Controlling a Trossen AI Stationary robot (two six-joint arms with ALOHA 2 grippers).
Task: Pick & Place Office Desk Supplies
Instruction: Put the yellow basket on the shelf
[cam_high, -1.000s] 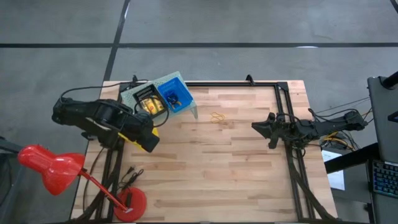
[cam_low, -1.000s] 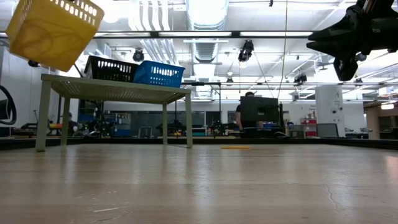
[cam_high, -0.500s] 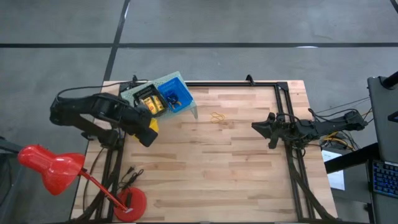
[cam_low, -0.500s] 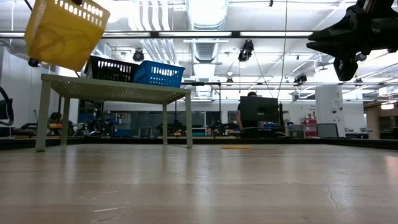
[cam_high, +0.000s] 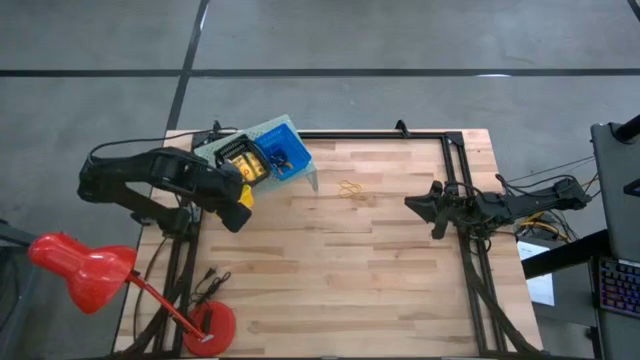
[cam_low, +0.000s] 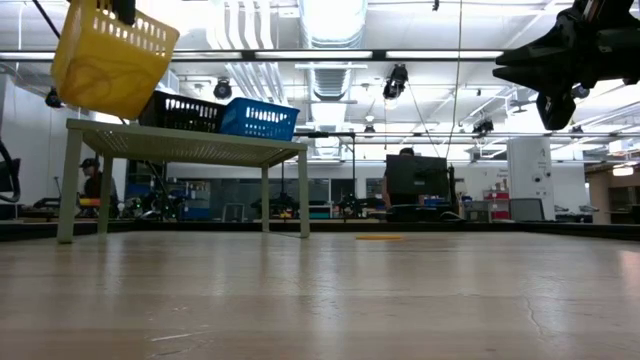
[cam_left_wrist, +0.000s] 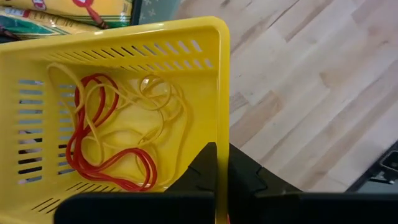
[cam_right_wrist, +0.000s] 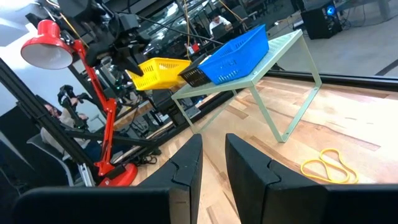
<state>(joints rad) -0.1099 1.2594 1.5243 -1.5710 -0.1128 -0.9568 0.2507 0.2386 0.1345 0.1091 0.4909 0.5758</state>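
My left gripper (cam_high: 236, 203) is shut on a yellow bin (cam_left_wrist: 124, 106) and holds it in the air at the table's left, close to the pale green riser (cam_low: 185, 146). Red and yellow rubber bands (cam_left_wrist: 106, 143) lie inside the bin. A black bin (cam_high: 236, 158) with yellow-gold pieces and a blue bin (cam_high: 281, 152) stand on the riser. Loose yellow rubber bands (cam_high: 349, 189) lie flat on the table to the right of the riser. Raised at the table's right, my right gripper (cam_high: 410, 203) points level, its fingers a little apart with nothing between them. My left gripper grips the yellow bin's side wall at its rim (cam_left_wrist: 222, 127), one finger inside the bin and one outside. The fingers come from above, pointing steeply down. The bin (cam_low: 113, 57) hangs lifted clear of the table and tilted.
A red desk lamp (cam_high: 80, 268) with its round base (cam_high: 212, 325) stands at the near left corner. A black frame rail (cam_high: 463, 240) runs along the table's right side and far edge. Bare wood lies across the middle and the near side.
My left gripper has carried the yellow bin toward the table's far edge and the riser. It has turned only slightly as it went, so the bin faces nearly the same way. The bin stays lifted clear and tilted.
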